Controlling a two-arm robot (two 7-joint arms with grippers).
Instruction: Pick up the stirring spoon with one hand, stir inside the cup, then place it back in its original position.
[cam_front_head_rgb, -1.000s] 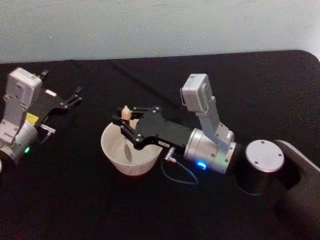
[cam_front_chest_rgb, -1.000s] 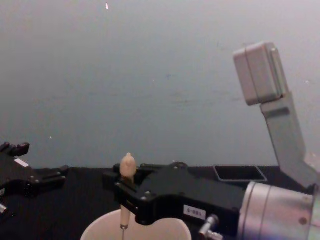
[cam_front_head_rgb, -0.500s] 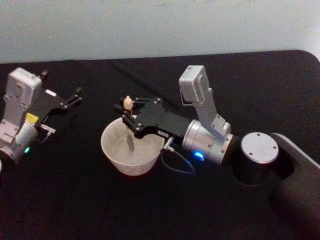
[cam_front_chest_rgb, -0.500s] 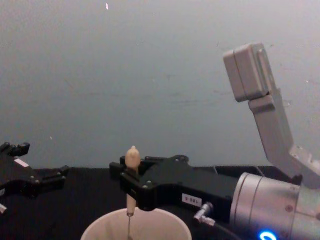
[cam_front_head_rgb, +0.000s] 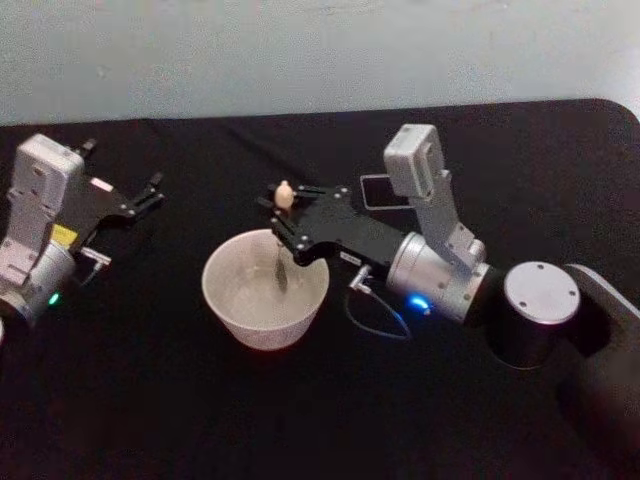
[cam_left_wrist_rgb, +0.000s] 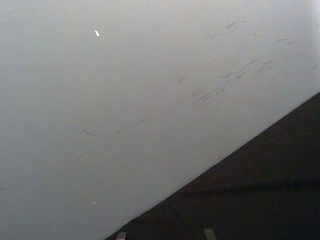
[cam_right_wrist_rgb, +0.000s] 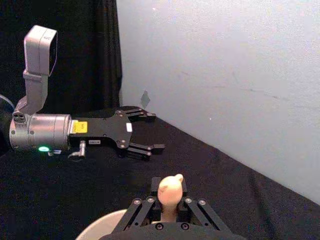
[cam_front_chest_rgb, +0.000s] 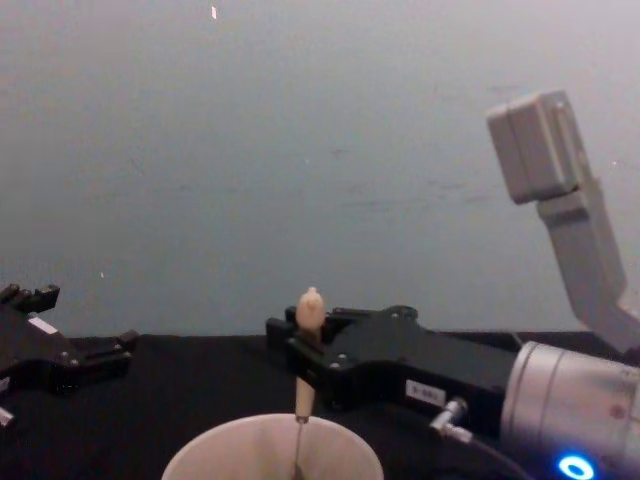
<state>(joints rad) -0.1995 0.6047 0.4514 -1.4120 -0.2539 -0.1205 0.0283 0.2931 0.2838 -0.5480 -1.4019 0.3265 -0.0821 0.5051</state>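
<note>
Looks like the right hand is gripping the stirring spoon upright with its bowl dipping inside the cup, so I'm guessing it's mid-stir, left hand idling wide open off to the left, and next it's needing a clean lift out.

Right gripper: you see flat black linkage plates dotted with small silver screws, and a white printed label on the side.
Right wrist: you get a silver barrel with a blue light; a thin grey cable loops out from a small metal plug.
Right wrist camera: a pale grey box on a grey angled bracket.
Right arm joint: black housing with a round silver cap marked by dark screw dots.
Left gripper: the same black plates, with a yellow label and a white tag.
Left wrist: your second silver barrel, with a green light and a grey camera box.
</note>
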